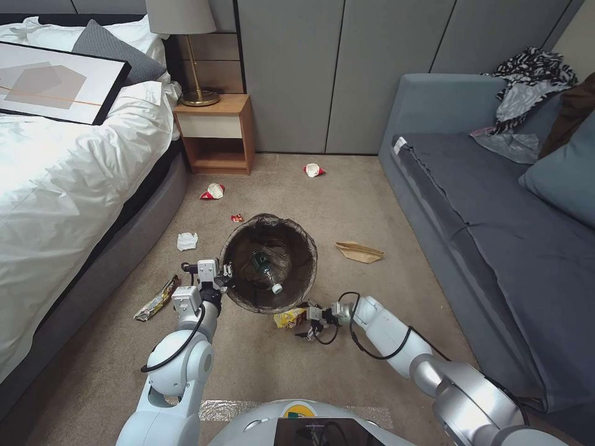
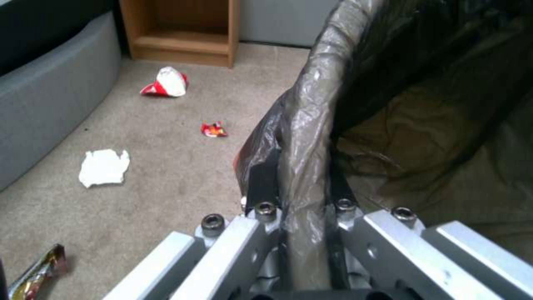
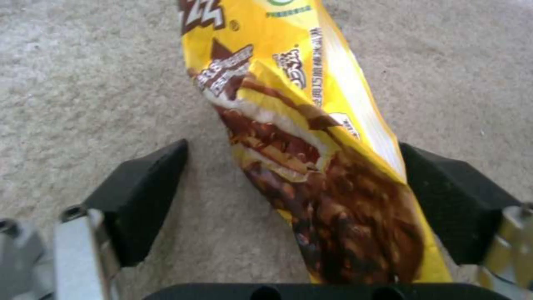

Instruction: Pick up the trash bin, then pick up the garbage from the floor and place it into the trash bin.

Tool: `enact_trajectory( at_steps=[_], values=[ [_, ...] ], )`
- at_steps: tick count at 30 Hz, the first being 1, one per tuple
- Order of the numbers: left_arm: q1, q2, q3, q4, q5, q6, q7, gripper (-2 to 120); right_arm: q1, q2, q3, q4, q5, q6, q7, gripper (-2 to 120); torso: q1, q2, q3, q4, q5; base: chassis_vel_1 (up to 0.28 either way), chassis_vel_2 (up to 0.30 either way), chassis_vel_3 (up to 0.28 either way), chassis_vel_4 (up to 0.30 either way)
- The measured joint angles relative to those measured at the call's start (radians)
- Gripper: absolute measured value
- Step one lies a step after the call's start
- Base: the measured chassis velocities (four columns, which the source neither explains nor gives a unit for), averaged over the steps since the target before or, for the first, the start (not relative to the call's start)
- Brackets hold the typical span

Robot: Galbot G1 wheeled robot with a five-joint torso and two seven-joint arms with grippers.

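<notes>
Jaws of the left gripper (image 2: 302,216) pinch the trash bin (image 1: 270,261) rim at its 9 o'clock; the right gripper (image 3: 294,200) stands wide astride the yellow wrapper (image 3: 311,166) on the floor at the bin's 5 o'clock. Bottle (image 1: 266,269) binned; several pieces remain.

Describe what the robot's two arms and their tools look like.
Both arms are glossy white and silver with rounded joints, and black cables loop along them. The left tool and right tool have silver metal linkages with visible bolts and black wedge-shaped fingers.
</notes>
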Motion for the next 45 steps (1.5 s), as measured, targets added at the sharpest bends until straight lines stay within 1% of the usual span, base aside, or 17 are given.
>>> enact_trajectory(
  at_steps=[3,5,12,27,28,32,33,35,36,37,38,39,40,41,43,44,45],
  values=[
    [0.0,0.0,0.001,0.0,0.001,-0.002,0.001,0,0.0,0.0,0.008,-0.015,-0.002,0.003,-0.002,78,0.0,0.0,0.0,-0.0003,-0.0004,0.0,0.0,0.0,0.0],
    [0.0,0.001,0.001,0.0,0.001,-0.002,0.001,0,0.0,0.0,0.011,-0.019,-0.002,0.003,-0.002,76,0.0,0.0,0.0,-0.0003,-0.0005,0.0,0.0,0.0,0.0],
    [0.0,0.002,0.0,0.004,0.001,-0.004,0.002,0,0.001,-0.002,0.02,-0.028,-0.003,0.004,-0.002,76,0.0,0.0,0.0,0.0005,0.0001,0.0,0.0,0.0,0.0],
    [-0.002,0.003,-0.002,0.007,-0.001,-0.005,0.003,0,-0.005,-0.008,0.031,-0.017,-0.002,0.004,0.004,76,0.0,0.0,0.0,0.0003,0.0004,0.0,0.0,0.0,0.0],
    [-0.003,0.003,-0.002,0.009,-0.001,-0.005,0.003,0,-0.009,-0.011,0.033,-0.008,0.002,0.004,0.006,72,0.0,0.0,0.0,0.0004,0.0006,0.0,0.0,0.0,0.0],
    [-0.004,0.004,-0.002,0.012,-0.001,-0.005,0.003,0,-0.015,-0.019,0.036,0.013,0.01,-0.001,0.013,64,0.0,0.0,0.0,0.0004,0.0009,0.0,0.0,0.0,0.0],
    [-0.004,0.004,-0.002,0.013,-0.001,-0.005,0.003,0,-0.017,-0.023,0.036,0.022,0.011,-0.003,0.016,56,0.0,0.0,0.0,0.0005,0.0007,0.0,0.0,0.0,0.0],
    [-0.005,0.004,-0.003,0.013,-0.001,-0.005,0.003,0,-0.018,-0.024,0.037,0.025,0.011,-0.004,0.018,54,0.0,0.0,0.0,0.0005,0.0005,0.0,0.0,0.0,0.0],
    [-0.005,0.004,-0.003,0.014,-0.001,-0.005,0.003,0,-0.02,-0.03,0.037,0.034,0.014,-0.007,0.021,45,0.0,0.0,0.0,0.0002,0.0001,0.0,0.0,0.0,0.0],
    [-0.005,0.004,-0.003,0.014,-0.001,-0.005,0.003,0,-0.02,-0.03,0.037,0.034,0.014,-0.007,0.021,45,0.0,0.0,0.0,0.0002,0.0001,0.0,0.0,0.0,0.0],
    [-0.005,0.004,-0.003,0.014,-0.001,-0.005,0.003,0,-0.022,-0.033,0.037,0.04,0.016,-0.008,0.021,43,0.0,0.0,0.0,0.0002,-0.0001,0.0,0.0,0.0,0.0],
    [-0.006,0.004,-0.003,0.015,-0.001,-0.005,0.003,0,-0.023,-0.035,0.037,0.046,0.017,-0.008,0.021,37,0.0,0.0,0.0,0.0,0.0,0.0,0.0,0.0,0.0],
    [-0.006,0.004,-0.003,0.015,-0.001,-0.005,0.003,0,-0.025,-0.037,0.037,0.05,0.019,-0.008,0.021,34,0.0,0.0,0.0,-0.0001,0.0001,0.0,0.0,0.0,0.0],
    [-0.006,0.004,-0.003,0.015,-0.001,-0.005,0.003,0,-0.025,-0.037,0.037,0.05,0.019,-0.008,0.021,34,0.0,0.0,0.0,-0.0001,0.0001,0.0,0.0,0.0,0.0],
    [-0.006,0.004,-0.003,0.017,-0.001,-0.006,0.003,0,-0.033,-0.048,0.041,0.073,0.032,-0.008,0.018,19,0.0,0.0,0.0,-0.0001,0.0001,0.0,0.0,0.0,0.0],
    [-0.006,0.004,-0.003,0.017,-0.001,-0.006,0.003,0,-0.033,-0.048,0.041,0.073,0.032,-0.008,0.018,19,0.0,0.0,0.0,-0.0001,0.0001,0.0,0.0,0.0,0.0],
    [-0.006,0.003,-0.003,0.018,-0.001,-0.008,0.004,0,-0.04,-0.053,0.044,0.085,0.037,-0.008,0.015,13,0.0,0.0,0.0,0.0,0.0003,0.0,0.0,0.0,0.0]
  ],
)
